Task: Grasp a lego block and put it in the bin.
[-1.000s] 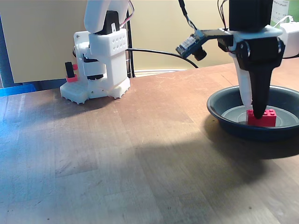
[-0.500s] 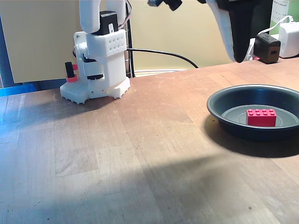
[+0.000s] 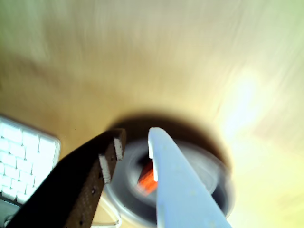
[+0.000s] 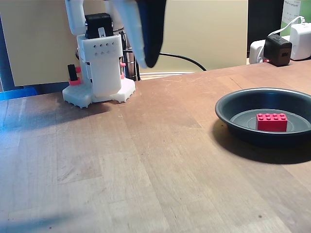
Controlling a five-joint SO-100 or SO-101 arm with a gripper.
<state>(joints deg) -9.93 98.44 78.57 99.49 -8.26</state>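
The lego block (image 4: 271, 122) is seen lying flat on the bottom of the bin (image 4: 228, 109) in the fixed view, studs up, its long side turned toward the camera, and nothing is touching it. The bin is set on the wooden table (image 4: 146, 165), well to the right of the robot's white base (image 4: 99, 73). Beyond the bin, at the table's far edge, a black charger (image 4: 278, 49) and a white charger (image 4: 300, 41) are placed side by side.

The gripper (image 4: 148, 60) is held high above the table, far to the left of the bin and just right of the base; it is blurred there, and its white and black fingers are shown close together with nothing between them.

In the wrist view the gripper (image 3: 135, 145) is shown with a narrow gap between the dark finger (image 3: 90, 180) and the white finger (image 3: 175, 185), empty. Behind them the bin (image 3: 218, 185) and an orange-red smear, the lego block (image 3: 147, 180), are blurred. A white keyboard (image 3: 21, 166) is seen left of the bin.
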